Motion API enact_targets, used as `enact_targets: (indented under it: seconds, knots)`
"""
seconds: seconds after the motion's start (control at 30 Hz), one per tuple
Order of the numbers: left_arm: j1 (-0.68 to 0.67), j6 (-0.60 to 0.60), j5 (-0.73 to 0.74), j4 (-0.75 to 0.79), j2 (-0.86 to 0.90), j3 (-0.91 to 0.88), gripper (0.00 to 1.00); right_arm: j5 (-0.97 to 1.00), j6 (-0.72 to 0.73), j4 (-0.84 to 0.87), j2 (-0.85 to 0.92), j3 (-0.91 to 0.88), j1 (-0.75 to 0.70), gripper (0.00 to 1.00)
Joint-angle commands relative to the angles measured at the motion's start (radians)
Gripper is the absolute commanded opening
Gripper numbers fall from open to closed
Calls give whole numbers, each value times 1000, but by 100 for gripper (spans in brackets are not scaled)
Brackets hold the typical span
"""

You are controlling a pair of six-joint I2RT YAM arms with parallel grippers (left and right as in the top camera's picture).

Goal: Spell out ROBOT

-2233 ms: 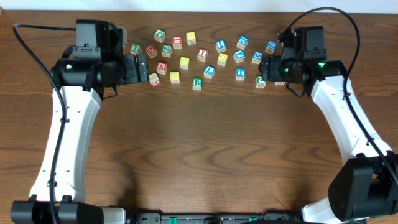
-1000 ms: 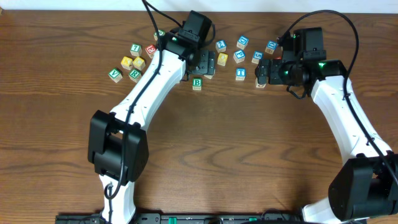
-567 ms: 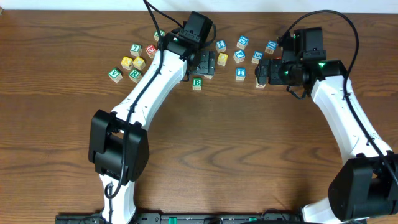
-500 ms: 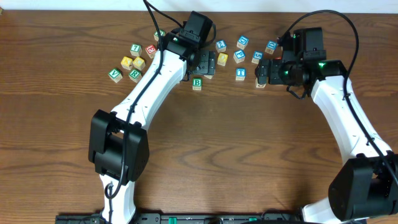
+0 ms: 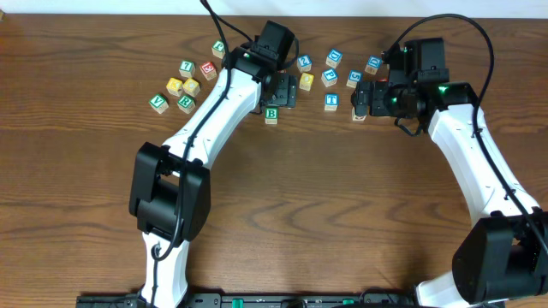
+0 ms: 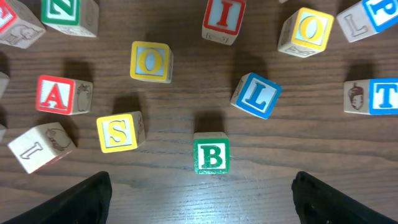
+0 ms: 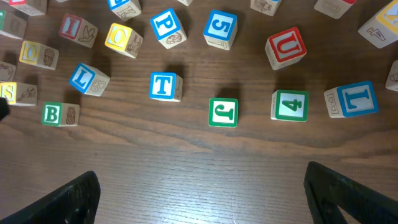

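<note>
Shows left gripper [image 6: 200, 185], swung in from the left side of the dark wooden table [image 5: 342, 214] two seconds back and almost static since, jaws spread and empty just short of the small wooden cube lettered B in green [image 6: 211, 155]. Shows right gripper [image 7: 199, 177] unmoved, also released, grasping nothing. Points to B as the likely first pick; no word laid out yet. Legible nearby: yellow-faced O cube [image 6: 151, 61], second yellow-faced O cube [image 6: 306, 30], blue-lettered T cube [image 6: 380, 96], red-lettered A cube [image 6: 55, 94]; green-lettered R cube [image 5: 185, 102] well apart, leftward.

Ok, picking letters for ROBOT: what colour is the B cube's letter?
Green; the B cube shows best in the left wrist view.
</note>
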Motion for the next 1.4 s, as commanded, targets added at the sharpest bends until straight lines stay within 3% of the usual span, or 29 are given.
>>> enact_targets:
  seconds: [0.0, 0.23, 1.37]
  knots:
    - [0, -13, 2, 5, 24, 1, 88, 2, 7, -1, 9, 19, 9, 99]
    - [0, -13, 2, 4, 38, 1, 83, 2, 7, -1, 9, 19, 9, 99]
    - [-9, -64, 9, 13, 56, -2, 83, 2, 7, -1, 9, 19, 9, 99]
